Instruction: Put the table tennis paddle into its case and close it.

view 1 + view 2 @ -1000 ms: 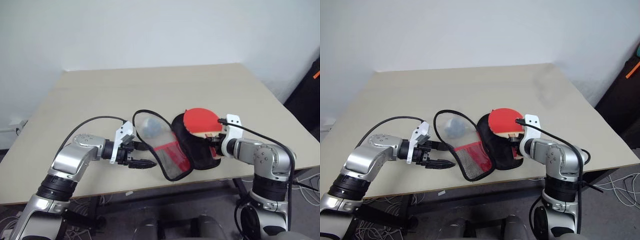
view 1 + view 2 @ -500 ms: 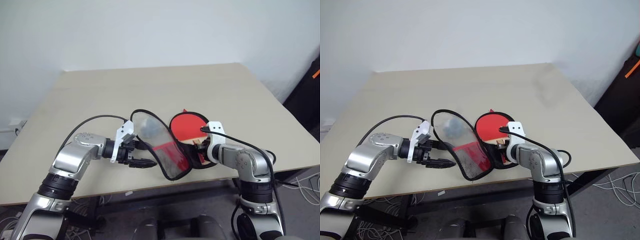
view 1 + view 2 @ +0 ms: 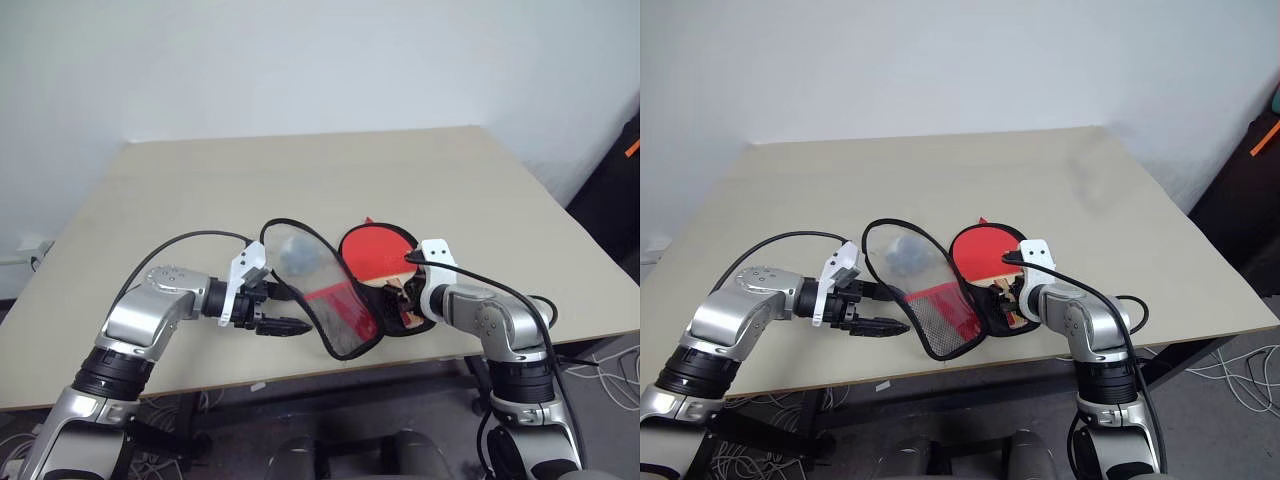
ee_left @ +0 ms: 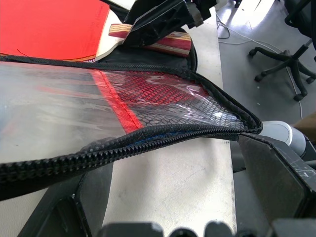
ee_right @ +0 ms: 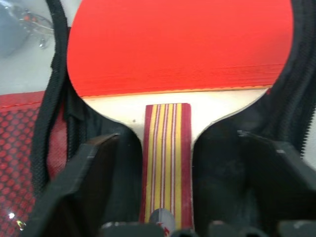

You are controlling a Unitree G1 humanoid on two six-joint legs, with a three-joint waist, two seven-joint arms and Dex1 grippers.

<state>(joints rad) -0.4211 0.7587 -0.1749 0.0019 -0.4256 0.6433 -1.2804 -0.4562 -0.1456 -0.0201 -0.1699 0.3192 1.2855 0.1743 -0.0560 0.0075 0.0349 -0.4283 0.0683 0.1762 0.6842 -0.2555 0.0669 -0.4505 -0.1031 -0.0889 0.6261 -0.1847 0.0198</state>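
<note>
Your insertion step appears complete; closing is what remains. The flat table tennis paddle (image 3: pixel 377 252), with its round red rubber face and striped reddish-brown wooden handle, lies on the black fabric half of the soft zip case (image 3: pixel 340 290), near the front edge of the pale wooden table (image 3: pixel 300 175).

Your right gripper (image 5: pixel 165 173) has its two black fingers spread wide on either side of the handle, clear of the wood, so nothing is held there. Your left gripper (image 3: pixel 285 310) stands wide at the left of the case. The zip-edged rim of the see-through flap passes between its fingers in the left wrist view; whether they bear on it I cannot tell.

The flap is clear plastic with a red mesh logo panel and black piping, and it stands raised and bowed. It looks limp and likely to buckle.

Next, I judge you must draw the right gripper back off the handle. Then fold the flap rightward over the red face and find the zip pull, which I cannot locate.
</note>
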